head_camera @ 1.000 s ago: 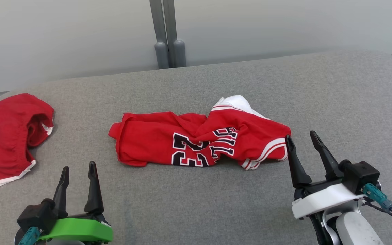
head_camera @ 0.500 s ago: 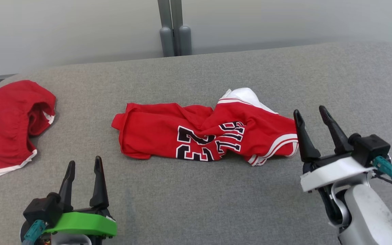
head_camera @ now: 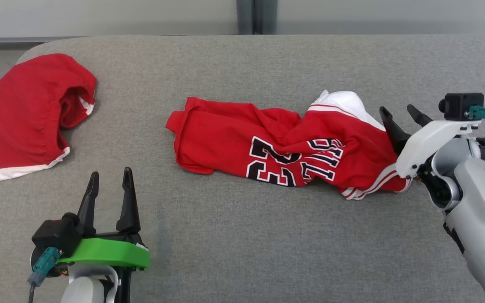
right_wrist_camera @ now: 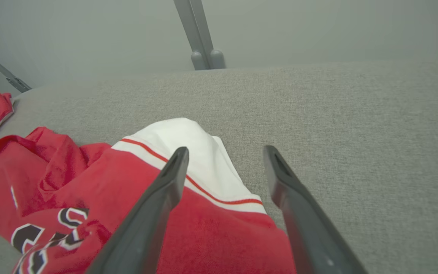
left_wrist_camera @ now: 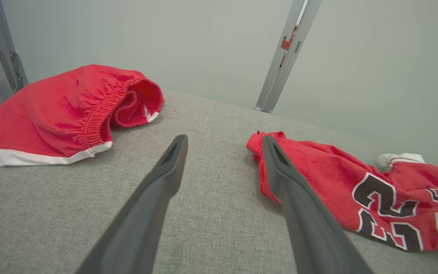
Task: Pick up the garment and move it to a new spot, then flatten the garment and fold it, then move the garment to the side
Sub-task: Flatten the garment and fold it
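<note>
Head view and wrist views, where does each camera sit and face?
Head view: from the head, down onto the jersey on the grey surface; left gripper, right gripper show.
Left wrist view: along its fingers toward the red shorts.
Right wrist view: along its fingers over the jersey's white end.
All share the jersey.

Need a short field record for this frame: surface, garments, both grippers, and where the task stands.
surface: grey fabric-covered table
target garment: red jersey, crumpled, black-and-white lettering, mid-table
other garment: red piece with white hem, far left
left gripper: open, empty, apart from the jersey
right gripper: open, at the jersey's white-trimmed right end, nothing gripped
task stage: pick-up not yet done
</note>
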`<state>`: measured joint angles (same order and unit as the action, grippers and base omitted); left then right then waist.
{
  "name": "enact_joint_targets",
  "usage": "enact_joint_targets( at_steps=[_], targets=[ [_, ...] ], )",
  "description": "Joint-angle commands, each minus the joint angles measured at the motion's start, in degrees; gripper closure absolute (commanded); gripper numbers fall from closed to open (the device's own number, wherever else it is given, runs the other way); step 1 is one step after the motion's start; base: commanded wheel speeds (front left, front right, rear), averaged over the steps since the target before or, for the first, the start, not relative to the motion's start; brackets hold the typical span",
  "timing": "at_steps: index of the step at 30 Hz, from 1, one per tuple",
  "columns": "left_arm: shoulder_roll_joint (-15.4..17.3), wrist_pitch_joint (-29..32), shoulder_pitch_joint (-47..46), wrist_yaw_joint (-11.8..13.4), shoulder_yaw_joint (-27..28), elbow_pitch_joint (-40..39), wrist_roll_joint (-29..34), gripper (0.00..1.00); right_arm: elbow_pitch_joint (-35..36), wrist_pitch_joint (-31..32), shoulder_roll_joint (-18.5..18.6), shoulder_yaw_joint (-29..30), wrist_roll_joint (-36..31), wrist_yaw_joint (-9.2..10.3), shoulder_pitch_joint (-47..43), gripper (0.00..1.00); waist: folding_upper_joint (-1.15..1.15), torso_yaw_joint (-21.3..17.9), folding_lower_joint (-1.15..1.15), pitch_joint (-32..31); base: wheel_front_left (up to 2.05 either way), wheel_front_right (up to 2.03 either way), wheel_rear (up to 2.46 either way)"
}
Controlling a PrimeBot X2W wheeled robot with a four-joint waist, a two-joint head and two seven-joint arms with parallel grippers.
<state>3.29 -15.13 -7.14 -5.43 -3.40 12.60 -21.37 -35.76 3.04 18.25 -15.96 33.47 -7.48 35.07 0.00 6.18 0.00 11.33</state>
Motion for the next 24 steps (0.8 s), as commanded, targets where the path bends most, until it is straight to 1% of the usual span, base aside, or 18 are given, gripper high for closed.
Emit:
enact_joint_targets(
  at_steps=[1,7,13,17,18,19,22,24],
  targets=[
    [0.0,0.0,-1.2,-0.2,0.0,0.2,0.0,0.00,-1.4,1.8,0.9,-0.8,2.1,-0.03,1.8,0.00,0.00,3.9,0.00,3.5,0.00,0.00,0.00],
    [-0.3,0.0,-2.9,-0.7,-0.6,1.1,-0.3,0.00,-6.5,9.5,3.5,-4.5,11.1,-0.03,9.4,0.00,0.00,6.7,0.00,5.6,0.00,0.00,0.00],
    [-0.4,0.0,-3.6,-0.9,-1.1,1.9,-1.0,0.00,-13.1,14.7,5.0,-8.2,14.4,-0.03,13.2,0.00,0.00,9.1,0.00,6.7,0.00,0.00,0.00],
    [-0.4,0.0,-4.0,-0.9,-1.4,2.4,-1.7,0.00,-15.5,15.0,5.0,-10.3,15.9,-0.03,14.0,0.00,0.00,9.8,0.00,6.8,0.00,0.00,0.00],
    [-0.4,0.0,-4.0,-0.8,-1.5,2.5,-1.9,0.00,-15.9,14.2,5.0,-10.8,16.1,-0.03,14.1,0.21,0.00,10.0,0.00,6.7,0.00,0.00,0.00],
    [-0.4,0.0,-4.0,-0.7,-1.6,2.6,-2.0,0.00,-16.2,13.8,5.0,-11.2,16.4,-0.03,14.1,0.99,0.00,10.0,0.00,6.6,0.00,0.00,0.00],
    [-0.4,0.0,-3.8,-0.4,-1.7,3.0,-2.1,0.00,-16.7,12.8,4.6,-12.8,17.5,-0.03,13.7,1.00,0.00,9.8,0.00,5.7,0.00,0.00,0.00],
    [-0.4,0.0,-3.3,-0.2,-1.6,3.2,-1.9,0.00,-16.3,11.5,4.9,-14.0,18.1,-0.03,13.4,1.00,0.00,9.4,0.00,4.8,0.00,0.00,0.00]
  ],
)
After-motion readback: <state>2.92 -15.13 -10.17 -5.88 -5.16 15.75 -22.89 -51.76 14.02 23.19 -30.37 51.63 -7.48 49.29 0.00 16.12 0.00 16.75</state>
